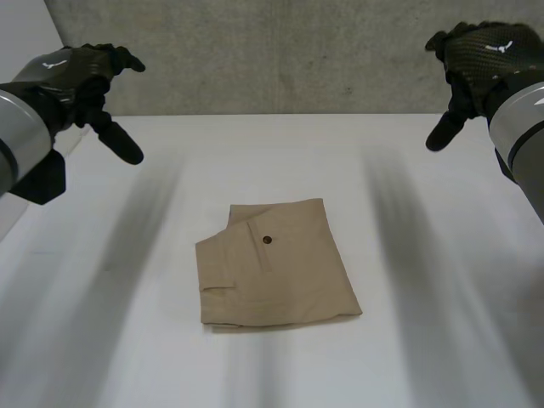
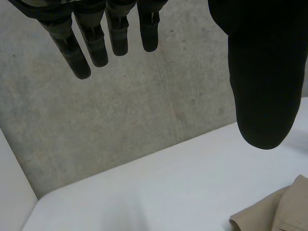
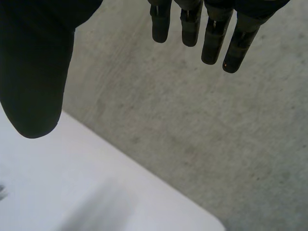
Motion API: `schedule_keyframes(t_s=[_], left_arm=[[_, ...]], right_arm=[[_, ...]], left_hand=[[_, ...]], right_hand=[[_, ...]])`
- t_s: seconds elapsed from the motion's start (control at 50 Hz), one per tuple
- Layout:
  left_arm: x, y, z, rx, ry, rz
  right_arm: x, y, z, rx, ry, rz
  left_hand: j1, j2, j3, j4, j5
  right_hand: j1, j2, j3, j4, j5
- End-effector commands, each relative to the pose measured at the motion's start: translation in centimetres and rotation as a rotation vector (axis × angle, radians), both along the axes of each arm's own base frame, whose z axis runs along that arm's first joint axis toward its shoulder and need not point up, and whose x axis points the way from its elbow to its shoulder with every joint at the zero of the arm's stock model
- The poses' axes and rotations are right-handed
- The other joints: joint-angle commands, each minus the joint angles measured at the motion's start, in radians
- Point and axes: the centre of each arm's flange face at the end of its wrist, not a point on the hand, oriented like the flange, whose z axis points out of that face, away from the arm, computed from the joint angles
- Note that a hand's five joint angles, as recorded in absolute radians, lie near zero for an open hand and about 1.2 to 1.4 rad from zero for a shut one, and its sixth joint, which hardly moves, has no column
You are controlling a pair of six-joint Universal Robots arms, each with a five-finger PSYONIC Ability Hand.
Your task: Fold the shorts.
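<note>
Tan shorts (image 1: 274, 265) lie folded into a compact rectangle at the middle of the white table (image 1: 425, 340), a dark button and a pocket seam on top. One corner of the shorts (image 2: 284, 211) appears below my left thumb in the left wrist view. My left hand (image 1: 81, 72) hangs high above the table's far left, fingers (image 2: 91, 43) straight and empty. My right hand (image 1: 476, 55) is raised over the far right, fingers (image 3: 211, 33) straight, holding nothing. Both hands are well apart from the shorts.
A grey concrete wall (image 1: 280, 51) stands right behind the table's far edge. The table's far left corner (image 2: 38, 207) lies below my left hand, its far right corner (image 3: 211, 221) below my right hand.
</note>
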Motion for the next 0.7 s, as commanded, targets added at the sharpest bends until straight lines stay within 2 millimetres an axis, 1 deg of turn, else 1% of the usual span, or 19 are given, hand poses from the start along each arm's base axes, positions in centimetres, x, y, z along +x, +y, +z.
schedule_keyframes(t_s=[0.02, 0.14, 0.36, 0.48, 0.7], left_arm=[[0.4, 0.5, 0.6, -0.006, 0.022, -0.003], [0.4, 0.6, 0.0, 0.011, 0.019, -0.003], [0.2, 0.4, -0.3, -0.011, 0.030, -0.004], [0.0, 0.5, -0.4, -0.014, 0.030, -0.015], [-0.1, 0.3, -0.4, -0.024, 0.033, -0.017]], right_arm=[[0.5, 0.3, -1.0, 0.051, 0.014, 0.058], [0.7, 0.6, -1.9, 0.080, 0.021, 0.109], [0.7, 0.5, -2.3, 0.081, 0.021, 0.110], [1.0, 0.8, -2.8, 0.087, 0.023, 0.119], [1.1, 0.8, -2.9, 0.083, 0.022, 0.124]], left_hand=[[-0.031, -0.031, -0.035, -0.032, -0.021], [-0.057, -0.057, -0.062, -0.058, -0.047], [-0.066, -0.066, -0.071, -0.067, -0.056], [-0.066, -0.066, -0.071, -0.067, -0.056], [-0.069, -0.069, -0.074, -0.070, -0.059]], right_hand=[[0.035, -0.029, -0.039, -0.059, -0.061], [0.035, -0.029, -0.039, -0.059, -0.061], [0.035, -0.029, -0.039, -0.059, -0.061], [0.035, -0.029, -0.039, -0.059, -0.061], [0.035, -0.029, -0.039, -0.059, -0.061]])
